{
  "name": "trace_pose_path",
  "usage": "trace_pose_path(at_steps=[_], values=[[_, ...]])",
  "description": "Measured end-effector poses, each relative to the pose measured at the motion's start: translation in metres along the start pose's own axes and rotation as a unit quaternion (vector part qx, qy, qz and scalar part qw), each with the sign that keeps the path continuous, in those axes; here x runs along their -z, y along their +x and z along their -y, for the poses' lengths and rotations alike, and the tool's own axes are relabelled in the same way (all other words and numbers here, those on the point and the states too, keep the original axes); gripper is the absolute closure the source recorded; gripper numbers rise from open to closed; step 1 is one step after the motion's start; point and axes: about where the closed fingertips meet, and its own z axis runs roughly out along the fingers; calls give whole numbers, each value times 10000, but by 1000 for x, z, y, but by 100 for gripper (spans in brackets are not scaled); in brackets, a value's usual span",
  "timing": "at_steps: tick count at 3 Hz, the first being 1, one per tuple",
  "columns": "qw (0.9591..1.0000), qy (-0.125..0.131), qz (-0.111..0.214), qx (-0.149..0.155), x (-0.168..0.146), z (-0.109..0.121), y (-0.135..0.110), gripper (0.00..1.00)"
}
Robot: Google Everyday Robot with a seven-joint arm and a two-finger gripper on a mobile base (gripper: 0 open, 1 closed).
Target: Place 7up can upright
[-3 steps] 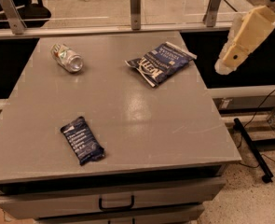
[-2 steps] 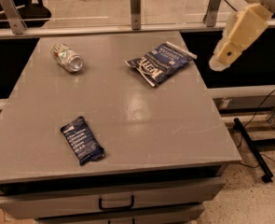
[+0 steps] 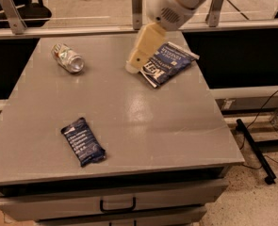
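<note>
A wide grey surface (image 3: 129,121) fills most of the camera view. It is the top of a cabinet with a drawer below, and the drawer's dark handle (image 3: 117,205) shows at the front edge. A rail with upright metal posts (image 3: 136,6) runs behind the far edge.

The robot's pale arm (image 3: 176,4) comes in from the top right and slants down to the left. Its cream-coloured gripper (image 3: 133,66) hangs over the far middle of the surface, with its tip by the left edge of the larger snack bag. From this angle I cannot tell whether the jaws are apart or together, and nothing is seen in their grasp.

The larger dark blue snack bag (image 3: 169,62) lies flat near the far right corner, partly covered by the gripper in this view. A smaller dark blue snack bag (image 3: 83,141) lies flat near the front left, well apart from everything else.

The 7up can (image 3: 68,58) lies on its side near the far left corner of the surface. One shiny metal end faces the front right. It is well apart from the gripper and not upright.
</note>
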Motion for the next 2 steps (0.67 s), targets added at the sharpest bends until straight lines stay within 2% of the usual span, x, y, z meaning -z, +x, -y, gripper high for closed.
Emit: trace_pose_path(at_steps=[2], values=[[9982, -128, 68, -576, -113, -2, -61, 0]])
